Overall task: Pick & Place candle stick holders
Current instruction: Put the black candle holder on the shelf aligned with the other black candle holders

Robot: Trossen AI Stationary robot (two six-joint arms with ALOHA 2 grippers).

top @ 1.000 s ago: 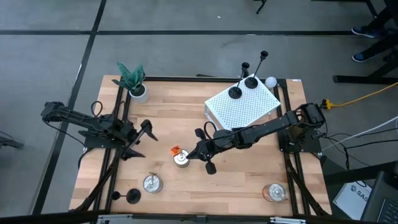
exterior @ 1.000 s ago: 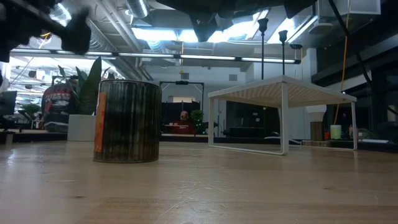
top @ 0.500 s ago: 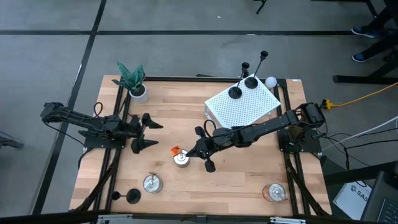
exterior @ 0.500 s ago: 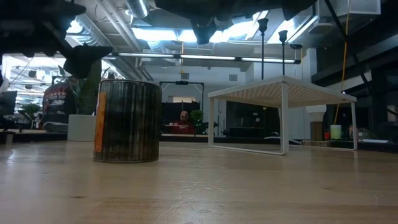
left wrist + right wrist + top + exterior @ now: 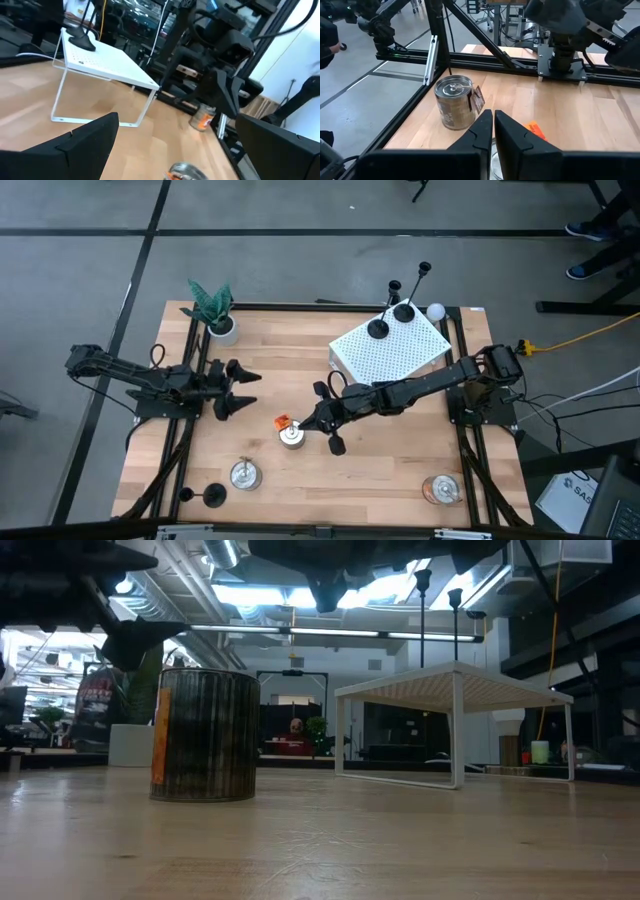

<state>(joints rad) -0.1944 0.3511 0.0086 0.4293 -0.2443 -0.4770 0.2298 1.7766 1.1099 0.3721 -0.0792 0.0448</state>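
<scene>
1. We see the left gripper (image 5: 243,387) hovering over the left half of the wooden surface (image 5: 290,370), its fingers (image 5: 75,145) spread wide apart and holding nothing.
2. The right gripper (image 5: 322,423) reaches toward the middle of the surface, fingers (image 5: 482,132) pressed together and empty, just beside a small tin with an orange tag (image 5: 290,435).
3. Two candle stick holders (image 5: 402,310) stand upright on the white perforated riser (image 5: 390,350) at the far right of the surface.
4. One black holder with a round base (image 5: 213,496) sits alone near the front left corner, close to the surface's front edge and well apart from both grippers.
5. A second tin (image 5: 243,474) stands just beside that holder, toward the centre; a third tin (image 5: 441,489) sits near the front right corner.
6. A potted plant (image 5: 213,310) occupies the far left corner, and a white ball (image 5: 435,310) lies near the far right edge.
7. Bare wood lies between the grippers and along the front centre.
8. From the low view, one tin (image 5: 205,735) stands near, with the riser (image 5: 450,690) behind it to the right.
</scene>
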